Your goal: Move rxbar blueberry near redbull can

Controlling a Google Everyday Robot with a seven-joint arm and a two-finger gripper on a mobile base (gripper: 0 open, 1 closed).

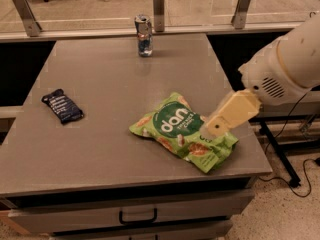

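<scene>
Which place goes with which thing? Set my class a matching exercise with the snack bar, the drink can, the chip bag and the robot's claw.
Things
1. snack bar
2. drink can
3. chip bag
4. claw

Places
A. above the bag's right part, reaching in from the right
B. lying on the left side of the table
C. lying on the front right part of the table
D. standing upright near the table's far edge

Pairs: 1-B, 2-D, 3-C, 4-A
</scene>
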